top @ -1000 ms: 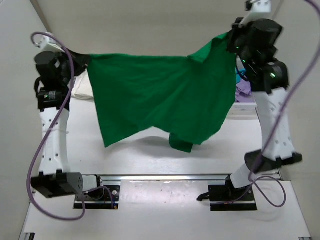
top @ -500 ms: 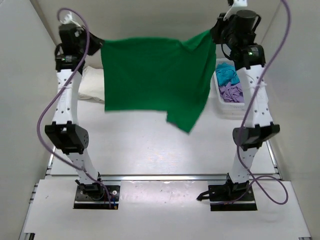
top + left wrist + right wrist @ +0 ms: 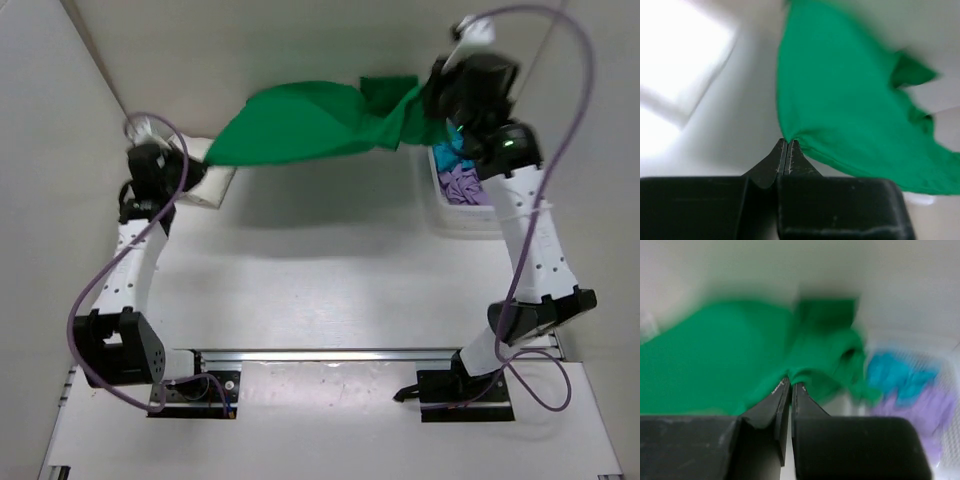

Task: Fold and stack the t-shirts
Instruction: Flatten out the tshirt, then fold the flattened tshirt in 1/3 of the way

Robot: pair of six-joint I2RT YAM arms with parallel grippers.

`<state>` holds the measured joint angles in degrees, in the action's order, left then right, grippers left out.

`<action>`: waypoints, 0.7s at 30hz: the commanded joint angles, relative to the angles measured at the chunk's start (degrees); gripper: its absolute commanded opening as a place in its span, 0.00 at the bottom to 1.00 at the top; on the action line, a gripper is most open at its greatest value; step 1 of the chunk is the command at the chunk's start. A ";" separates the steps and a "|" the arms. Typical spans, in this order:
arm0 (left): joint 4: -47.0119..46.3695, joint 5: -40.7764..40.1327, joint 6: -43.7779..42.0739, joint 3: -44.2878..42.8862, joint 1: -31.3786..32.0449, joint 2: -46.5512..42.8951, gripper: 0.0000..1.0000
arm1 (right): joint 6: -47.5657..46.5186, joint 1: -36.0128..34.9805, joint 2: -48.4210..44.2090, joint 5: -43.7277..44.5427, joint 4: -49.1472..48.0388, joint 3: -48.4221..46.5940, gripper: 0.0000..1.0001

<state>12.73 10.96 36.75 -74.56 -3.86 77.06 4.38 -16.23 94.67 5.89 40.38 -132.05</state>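
The bright green t-shirt (image 3: 300,125) hangs stretched in the air over the far side of the table, billowed and nearly flat. My left gripper (image 3: 205,162) is shut on its left corner, and my right gripper (image 3: 425,102) is shut on its right corner, higher up. In the left wrist view the fingertips (image 3: 788,141) pinch the hem of the green cloth (image 3: 850,110). The right wrist view, which is blurred, shows the jaws (image 3: 790,380) closed on bunched green cloth (image 3: 740,355). A folded cream-white t-shirt (image 3: 218,184) lies under the left gripper. Teal (image 3: 900,377) and lilac (image 3: 930,410) t-shirts lie in the basket.
The white lattice basket (image 3: 470,215) stands at the far right beside the right arm, with lilac cloth (image 3: 462,185) showing in it. White walls close in the table at the left, back and right. The cream-white shirt (image 3: 685,60) shows bright at the left wrist view's upper left.
Both arms have swung the green t-shirt away toward the back. It hung down like a curtain; now it floats out nearly flat. The left arm has dropped lower.
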 commanded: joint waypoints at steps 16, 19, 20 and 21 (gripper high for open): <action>-1.84 -1.83 -5.55 43.17 0.87 -20.09 0.00 | 9.41 3.75 -39.64 -9.23 -12.00 91.34 0.00; 1.66 -1.29 -6.69 47.13 0.34 -23.08 0.00 | 11.60 3.14 -43.77 -10.46 -8.49 95.47 0.00; 3.34 -1.99 -6.78 47.84 0.52 -24.74 0.00 | 12.40 3.22 -45.87 -10.46 -6.56 96.27 0.00; 4.05 -1.47 -6.96 48.89 0.08 -25.72 0.00 | 13.88 3.13 -46.85 -10.81 -4.80 96.80 0.00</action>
<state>12.29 9.80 31.92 -27.97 -3.40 54.87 14.17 -12.62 51.81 -3.38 32.51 -36.64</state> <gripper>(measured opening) 0.022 0.009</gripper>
